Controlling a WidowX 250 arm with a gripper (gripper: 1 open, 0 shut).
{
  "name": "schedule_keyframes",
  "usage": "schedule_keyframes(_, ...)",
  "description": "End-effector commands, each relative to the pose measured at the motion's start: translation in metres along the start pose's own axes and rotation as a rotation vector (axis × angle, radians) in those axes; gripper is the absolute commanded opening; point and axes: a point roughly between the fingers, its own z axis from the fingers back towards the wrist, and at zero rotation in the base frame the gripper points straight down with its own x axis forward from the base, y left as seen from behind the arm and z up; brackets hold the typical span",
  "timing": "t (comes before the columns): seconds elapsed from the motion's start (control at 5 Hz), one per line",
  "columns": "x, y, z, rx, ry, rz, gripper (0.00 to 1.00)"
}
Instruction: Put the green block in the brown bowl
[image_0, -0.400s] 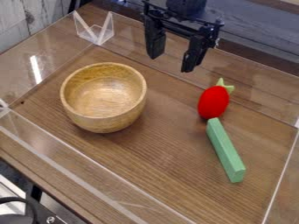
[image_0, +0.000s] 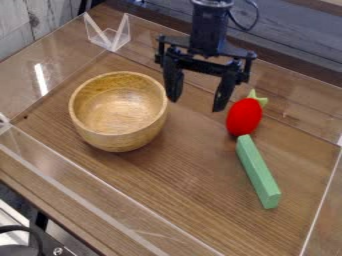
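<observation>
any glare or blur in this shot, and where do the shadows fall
Camera view: glare streaks the clear acrylic wall at upper left and washes pale over the table near the front edge. The tool is slightly soft but readable, jaws open. The brown bowl, green block and red strawberry look sharp, with soft, short shadows close beneath them.

A dark wooden table (image_0: 187, 190) carries the brown bowl (image_0: 118, 110) at left, a red strawberry (image_0: 243, 115) and the green block (image_0: 258, 171) at right.
</observation>
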Motion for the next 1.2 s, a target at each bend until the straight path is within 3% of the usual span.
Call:
schedule_keyframes(0.0, -0.015, -0.022, 0.011, -0.035, -0.060, 0.107, 1.00)
schedule_keyframes(0.4, -0.046, -0.077, 0.000, -0.097, -0.087, 0.295, 1.00)
schedule_keyframes(0.6, -0.050, -0.086, -0.009, -0.126, -0.106, 0.362, 1.00)
schedule_keyframes(1.0, -0.039, -0.084, -0.035, -0.147, -0.135, 0.514, 1.00)
